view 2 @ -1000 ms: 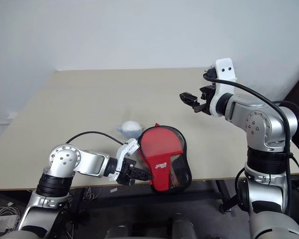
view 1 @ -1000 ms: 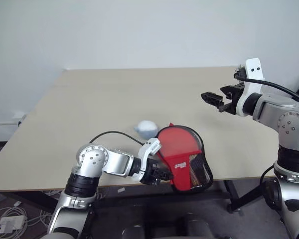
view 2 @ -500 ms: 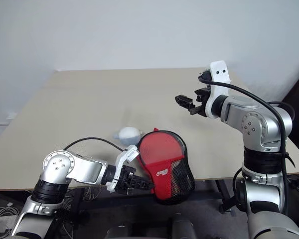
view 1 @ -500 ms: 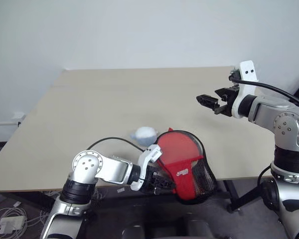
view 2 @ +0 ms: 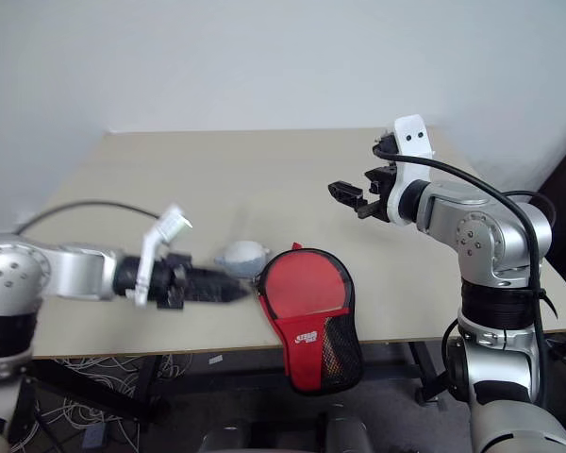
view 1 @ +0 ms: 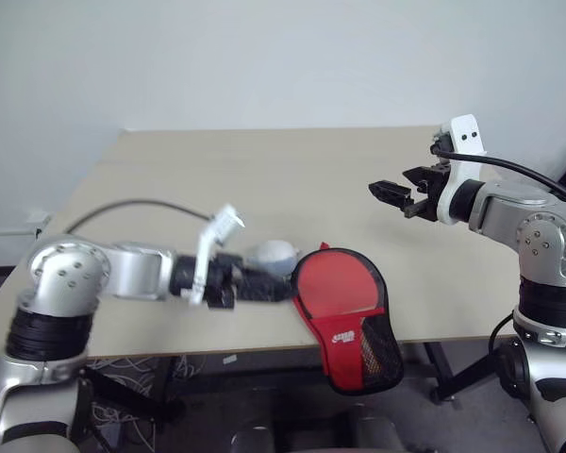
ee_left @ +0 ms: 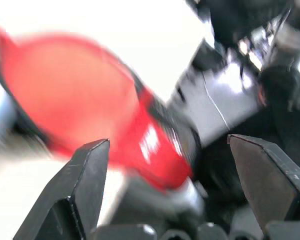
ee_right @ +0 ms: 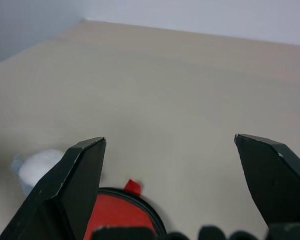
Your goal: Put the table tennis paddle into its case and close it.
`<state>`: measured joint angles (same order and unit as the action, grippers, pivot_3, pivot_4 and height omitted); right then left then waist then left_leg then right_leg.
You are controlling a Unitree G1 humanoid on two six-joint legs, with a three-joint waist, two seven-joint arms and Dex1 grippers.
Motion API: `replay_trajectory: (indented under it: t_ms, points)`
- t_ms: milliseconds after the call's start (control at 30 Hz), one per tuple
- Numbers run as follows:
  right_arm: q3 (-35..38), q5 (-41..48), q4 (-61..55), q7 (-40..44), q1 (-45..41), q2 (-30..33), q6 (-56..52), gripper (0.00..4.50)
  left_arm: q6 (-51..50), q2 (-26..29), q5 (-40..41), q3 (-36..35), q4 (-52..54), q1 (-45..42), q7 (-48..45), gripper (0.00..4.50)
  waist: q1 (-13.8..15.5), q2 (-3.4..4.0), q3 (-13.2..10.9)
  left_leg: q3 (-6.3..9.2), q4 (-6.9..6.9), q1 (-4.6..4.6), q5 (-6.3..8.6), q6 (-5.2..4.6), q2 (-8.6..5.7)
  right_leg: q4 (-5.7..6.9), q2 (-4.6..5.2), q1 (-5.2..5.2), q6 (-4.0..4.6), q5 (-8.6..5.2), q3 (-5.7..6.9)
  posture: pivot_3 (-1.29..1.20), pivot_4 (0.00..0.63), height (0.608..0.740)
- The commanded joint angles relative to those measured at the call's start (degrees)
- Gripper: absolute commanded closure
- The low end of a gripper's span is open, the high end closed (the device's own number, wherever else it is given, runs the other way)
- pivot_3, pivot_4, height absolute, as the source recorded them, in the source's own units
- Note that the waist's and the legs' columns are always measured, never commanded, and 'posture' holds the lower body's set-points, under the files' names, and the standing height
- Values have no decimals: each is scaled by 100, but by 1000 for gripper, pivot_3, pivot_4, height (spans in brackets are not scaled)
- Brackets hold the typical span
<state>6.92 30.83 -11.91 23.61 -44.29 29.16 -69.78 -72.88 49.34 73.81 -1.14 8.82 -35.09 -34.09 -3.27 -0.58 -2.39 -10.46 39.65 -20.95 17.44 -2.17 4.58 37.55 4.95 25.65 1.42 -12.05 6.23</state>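
The beige table (view 1: 264, 179) carries the red case (view 1: 344, 316) at its near edge — round end on the tabletop, black mesh end hanging off the edge toward the floor. The table tennis paddle cannot be made out; it may be inside the case. The right gripper (view 1: 389, 192) hovers above the table's right side, well apart from the case, its fingers spread wide with nothing between them. The left gripper (view 1: 275, 289) is blurred, just beside the case's round end — the left wrist view shows its fingers parted, holding nothing. A small pale blue-white object (view 1: 274, 253) lies close behind that gripper.
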Motion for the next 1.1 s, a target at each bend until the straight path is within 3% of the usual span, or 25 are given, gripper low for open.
replay_trajectory:
  t_ms: [33,133,267,333,433,733,1100]
  points:
    - [11,-25,-44,57,-34,37,221,0,1449,94,-1416,113,-611,-363,-993,457,26,2,0,-1,-3,0,0,0,1,-1,-1,1,0,0,0,0,0,740]
    - [-54,-39,20,67,3,-69,341,0,2884,-59,-2631,124,-1640,-685,-1287,457,29,2,-1,-2,-9,-3,-2,3,1,-2,-3,6,1,0,-1,0,0,740]
    - [-144,-68,43,102,146,-135,509,0,4084,-299,-3484,116,-2126,-324,-1707,457,25,2,-1,-7,-15,-9,-3,4,1,-6,-3,13,1,0,-6,0,0,740]
    - [-155,-81,71,93,220,-161,579,385,4478,-438,-3759,133,-2170,-32,-1855,422,25,2,-1,-8,-22,-19,-3,2,1,-14,-2,23,0,0,-6,0,0,740]
    - [-184,-51,44,91,329,-236,652,1215,4720,-698,-3971,63,-2243,273,-1935,422,25,-1,0,-8,-19,-68,-19,-21,1,-10,-3,72,1,2,-4,0,0,740]
    - [-646,-153,-109,-20,861,-736,889,4455,5041,-1547,-4343,-180,-2720,366,-1749,422,26,-7,0,-5,-4,-75,-23,-22,2,-6,-1,62,1,3,14,0,0,740]
    - [-1840,-530,134,610,1587,-838,1603,4455,5256,-1968,-4736,-66,-3335,248,-2057,422,25,-9,1,0,10,-72,-27,-29,4,6,-1,61,6,7,13,0,0,740]
